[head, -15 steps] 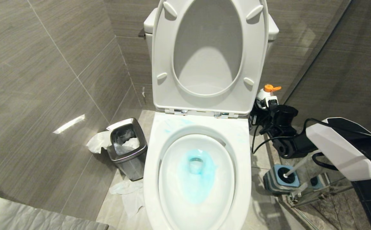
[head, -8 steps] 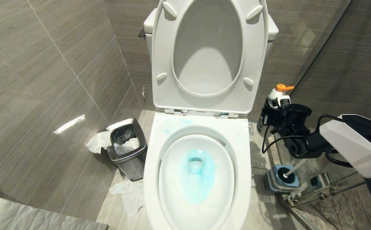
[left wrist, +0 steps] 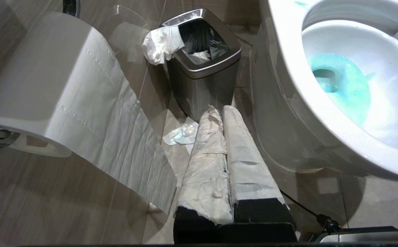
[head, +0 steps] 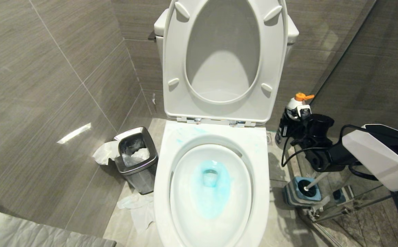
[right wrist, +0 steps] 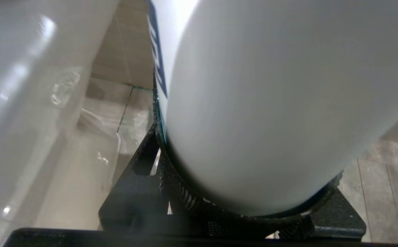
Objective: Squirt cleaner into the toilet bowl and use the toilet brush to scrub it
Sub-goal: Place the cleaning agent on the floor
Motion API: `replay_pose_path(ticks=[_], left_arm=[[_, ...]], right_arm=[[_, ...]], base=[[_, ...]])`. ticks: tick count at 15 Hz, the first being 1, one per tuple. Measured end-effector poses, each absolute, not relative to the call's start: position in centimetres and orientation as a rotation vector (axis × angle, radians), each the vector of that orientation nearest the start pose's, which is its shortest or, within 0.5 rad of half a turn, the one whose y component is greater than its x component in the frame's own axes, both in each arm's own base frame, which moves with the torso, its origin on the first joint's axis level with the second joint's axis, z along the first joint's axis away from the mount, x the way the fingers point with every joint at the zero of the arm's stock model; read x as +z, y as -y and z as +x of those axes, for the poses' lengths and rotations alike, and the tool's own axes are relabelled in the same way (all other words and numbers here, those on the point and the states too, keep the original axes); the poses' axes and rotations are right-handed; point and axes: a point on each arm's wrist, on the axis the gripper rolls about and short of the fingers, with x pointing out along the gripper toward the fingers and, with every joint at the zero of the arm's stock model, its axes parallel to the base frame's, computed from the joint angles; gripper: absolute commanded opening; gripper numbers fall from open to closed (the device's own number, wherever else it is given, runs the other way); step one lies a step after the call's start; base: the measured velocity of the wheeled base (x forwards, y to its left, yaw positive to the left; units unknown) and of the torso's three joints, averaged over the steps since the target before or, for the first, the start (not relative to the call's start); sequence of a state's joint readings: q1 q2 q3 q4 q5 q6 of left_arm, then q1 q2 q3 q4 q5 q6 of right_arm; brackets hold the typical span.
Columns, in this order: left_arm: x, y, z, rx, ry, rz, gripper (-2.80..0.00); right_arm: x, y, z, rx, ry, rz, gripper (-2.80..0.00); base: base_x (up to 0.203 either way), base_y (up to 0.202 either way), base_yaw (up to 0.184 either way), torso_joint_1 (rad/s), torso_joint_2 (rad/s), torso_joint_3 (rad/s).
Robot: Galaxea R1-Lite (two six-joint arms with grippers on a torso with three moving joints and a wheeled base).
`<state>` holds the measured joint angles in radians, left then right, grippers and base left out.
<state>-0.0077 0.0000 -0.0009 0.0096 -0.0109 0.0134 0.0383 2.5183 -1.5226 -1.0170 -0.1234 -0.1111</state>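
The white toilet bowl (head: pixel 164 171) stands open, and the turquoise cleaner (head: pixel 212 195) lies pooled round its drain, with faint smears on the rear rim. To the bowl's right, low by the glass wall, my right gripper (head: pixel 288 128) is shut on a white cleaner bottle (head: pixel 296 103) with an orange nozzle. Up close the bottle (right wrist: pixel 260 103) fills the space between the black fingers (right wrist: pixel 140 171). The toilet brush (head: pixel 317 180) stands in its blue-grey holder (head: pixel 302 192) on the floor below that arm. My left gripper (left wrist: pixel 221 109) is shut, tissue-wrapped, parked beside the bowl (left wrist: pixel 288 85).
A square steel bin (head: pixel 137 157) with tissue hanging over its edge stands left of the toilet. Crumpled paper (head: pixel 139 209) lies on the floor. A toilet paper roll (left wrist: pixel 48 85) hangs by the left arm. Seat and lid (head: pixel 223 61) are raised.
My right gripper has carried the bottle to the right, away from the toilet's side, then nearly stopped. The left arm has not moved.
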Motion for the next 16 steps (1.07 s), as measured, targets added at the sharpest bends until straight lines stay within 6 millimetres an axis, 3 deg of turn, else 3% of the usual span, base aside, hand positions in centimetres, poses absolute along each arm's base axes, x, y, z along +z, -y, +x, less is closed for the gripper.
replay_pose_path(ticks=[8, 16], left_arm=[[7.5, 0.0, -2.3, -0.019, -0.009, 0.013, -2.8], [7.5, 0.0, -2.3, -0.018, -0.009, 0.014, -2.8]], right_arm=[[5.8, -2.8, 50.8, -0.052, 0.0, -0.112, -2.8], [7.3, -4.1, 51.8, -0.025, 0.072, -0.112, -2.8]], base=[[0.0, 0.0, 0.0, 0.0, 0.0, -0.158], [0.0, 0.0, 0.0, 0.004, 0.0, -0.193]])
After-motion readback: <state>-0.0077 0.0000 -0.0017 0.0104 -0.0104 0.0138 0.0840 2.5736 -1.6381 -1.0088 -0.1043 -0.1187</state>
